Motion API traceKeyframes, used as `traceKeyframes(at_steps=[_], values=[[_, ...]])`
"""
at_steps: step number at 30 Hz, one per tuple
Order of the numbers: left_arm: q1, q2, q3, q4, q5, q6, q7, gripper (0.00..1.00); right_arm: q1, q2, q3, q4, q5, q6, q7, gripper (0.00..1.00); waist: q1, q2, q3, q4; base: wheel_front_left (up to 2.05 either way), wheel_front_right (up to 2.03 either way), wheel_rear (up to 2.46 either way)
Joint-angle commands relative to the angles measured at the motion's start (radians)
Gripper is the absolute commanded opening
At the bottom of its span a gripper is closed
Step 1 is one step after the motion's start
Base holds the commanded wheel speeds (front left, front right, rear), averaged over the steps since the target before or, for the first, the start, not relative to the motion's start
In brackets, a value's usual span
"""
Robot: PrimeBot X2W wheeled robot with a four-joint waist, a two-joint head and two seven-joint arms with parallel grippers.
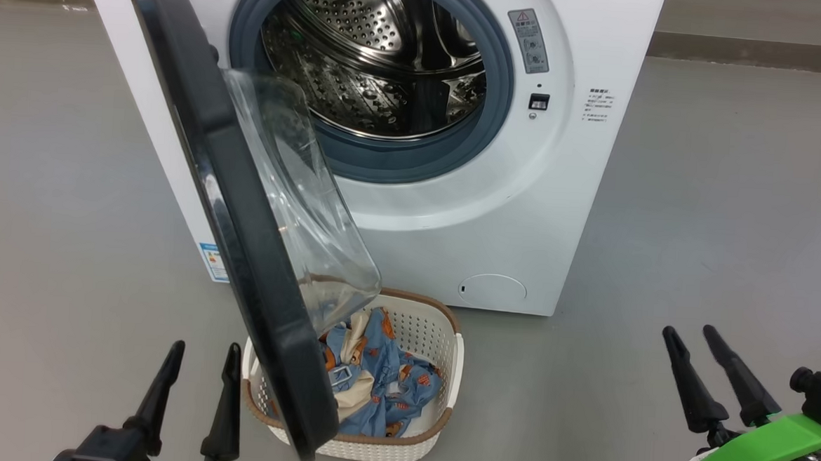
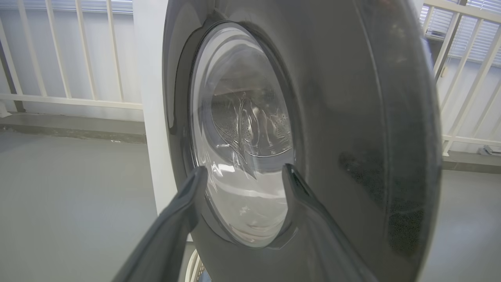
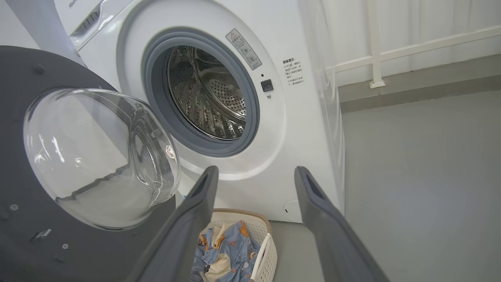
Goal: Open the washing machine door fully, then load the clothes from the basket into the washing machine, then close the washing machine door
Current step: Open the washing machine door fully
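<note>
The white washing machine [image 1: 496, 214] [image 3: 289, 129] stands ahead with its steel drum [image 1: 384, 53] bare. The washing machine door [image 1: 236, 207] [image 2: 352, 117] [image 3: 23, 196] hangs swung out toward me, its black rim edge-on over the basket's left half. On the floor in front sits the cream basket [image 1: 440, 337] [image 3: 262, 250] holding the light-blue clothes [image 1: 382, 376] [image 3: 227, 250]. My left gripper [image 1: 203, 357] [image 2: 242, 172] is open just left of the door's lower edge, facing its outer glass. My right gripper [image 1: 692, 335] [image 3: 254, 172] is open, well right of the basket.
Grey floor [image 1: 721, 204] spreads to the left and right of the machine. A white railing [image 2: 70, 58] [image 3: 391, 51] runs along the wall behind it. The door's clear glass bowl [image 1: 299, 203] bulges over the basket's left side.
</note>
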Motion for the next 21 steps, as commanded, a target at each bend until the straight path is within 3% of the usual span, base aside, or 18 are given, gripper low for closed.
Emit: traceKeyframes(at_steps=[1,9,21], values=[[-0.011,0.014,0.034,-0.023,-0.009,0.002,-0.008,1.00,0.013,0.007,-0.023,-0.034,-0.049,0.010,-0.013,1.00,0.0000,0.0000,0.001,-0.001,0.00,0.00,0.00],[-0.010,0.014,0.031,-0.022,-0.006,0.001,-0.008,1.00,0.084,0.104,-0.126,-0.078,-0.195,0.010,-0.013,1.00,0.0000,0.0000,0.005,-0.006,0.00,0.00,0.00],[-0.012,0.014,0.027,-0.025,-0.002,0.001,-0.008,1.00,0.089,0.119,-0.153,-0.098,-0.224,0.010,-0.013,1.00,0.0000,0.0000,0.010,-0.007,0.00,0.00,0.00]])
